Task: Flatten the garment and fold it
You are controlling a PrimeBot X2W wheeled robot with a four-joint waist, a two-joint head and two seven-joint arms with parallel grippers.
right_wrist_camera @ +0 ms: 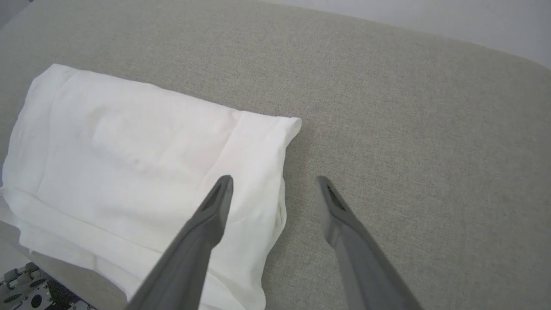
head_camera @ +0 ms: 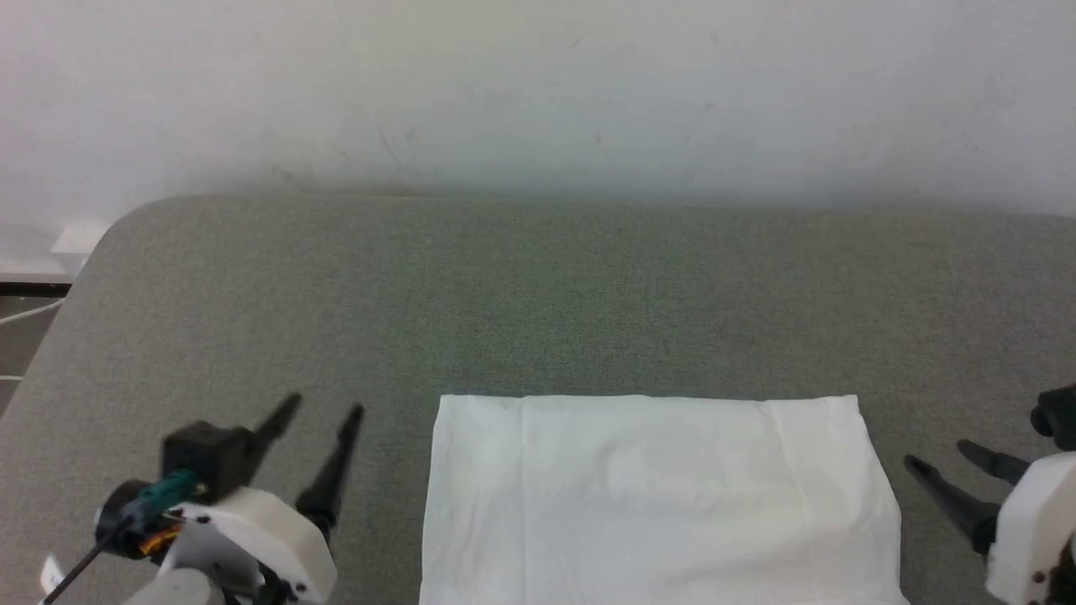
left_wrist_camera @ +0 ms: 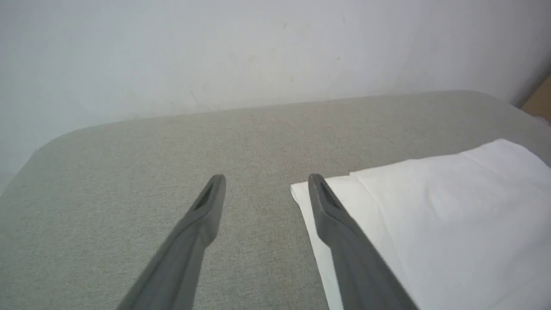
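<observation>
Open grey surface (head_camera: 538, 294) borders the folded garment (head_camera: 656, 496) left, right and beyond.

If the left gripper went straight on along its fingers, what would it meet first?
Likely bare grey surface, then the wall; the garment lies just right of the left gripper, depth unclear.

Garment (head_camera: 656, 496): lies flat on the table (head_camera: 538, 294), toward the near edge, about midway across, with bare table behind it and on both sides. My left gripper (head_camera: 326, 404): just left of the garment's left edge, over bare table, fingers pointing away from me. My right gripper (head_camera: 938, 454): just right of the garment's right edge, likewise over bare table. Wall (head_camera: 538, 84): behind the table's far edge.
</observation>
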